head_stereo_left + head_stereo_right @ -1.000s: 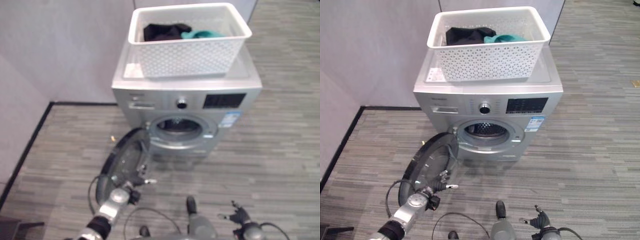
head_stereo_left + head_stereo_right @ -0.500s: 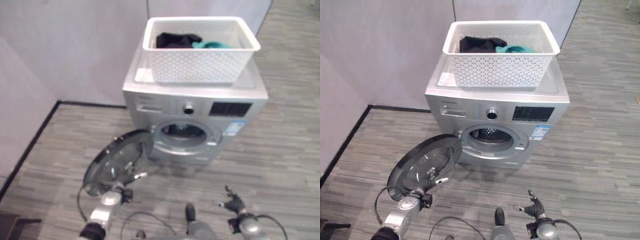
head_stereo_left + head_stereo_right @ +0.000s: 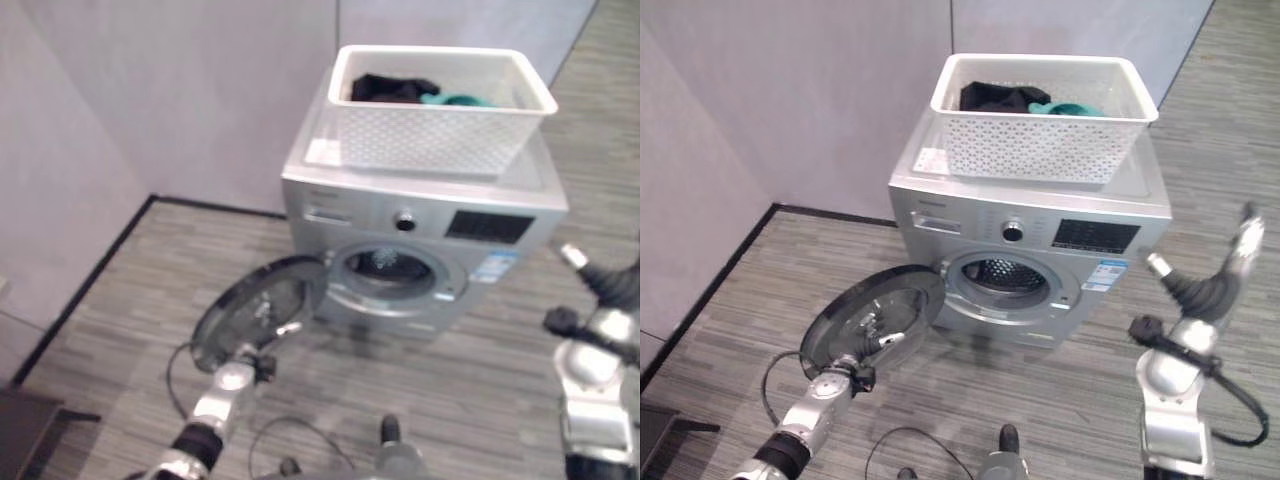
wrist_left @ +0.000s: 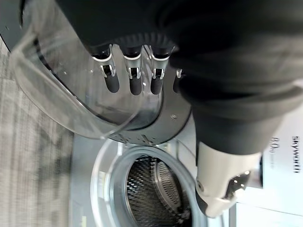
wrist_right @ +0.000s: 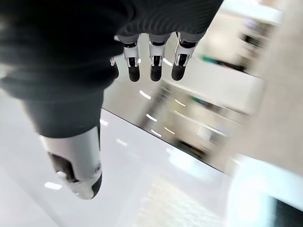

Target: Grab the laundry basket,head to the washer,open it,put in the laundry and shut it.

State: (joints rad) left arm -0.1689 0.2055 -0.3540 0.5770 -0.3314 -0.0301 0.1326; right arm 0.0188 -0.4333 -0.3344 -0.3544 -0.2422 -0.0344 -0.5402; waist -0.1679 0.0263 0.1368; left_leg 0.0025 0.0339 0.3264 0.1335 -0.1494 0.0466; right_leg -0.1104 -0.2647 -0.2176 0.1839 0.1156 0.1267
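Door (image 3: 872, 318) was swung wide, both hands relaxed, nothing gripped: left hand (image 3: 862, 349) at the door, right hand (image 3: 1206, 290) raised. Basket (image 3: 1043, 116) could easily get knocked off washer (image 3: 1032, 246) by a clumsy reach.

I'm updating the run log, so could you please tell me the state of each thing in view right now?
Washer: upright, drum exposed.
Washer door: swung fully open to the washer's left side.
Laundry basket: sitting on top of the washer, clothes inside.
Laundry: dark and teal pieces lying in the basket.
Left hand: open, fingers straight at the door.
Right hand: raised, open, holding nothing.
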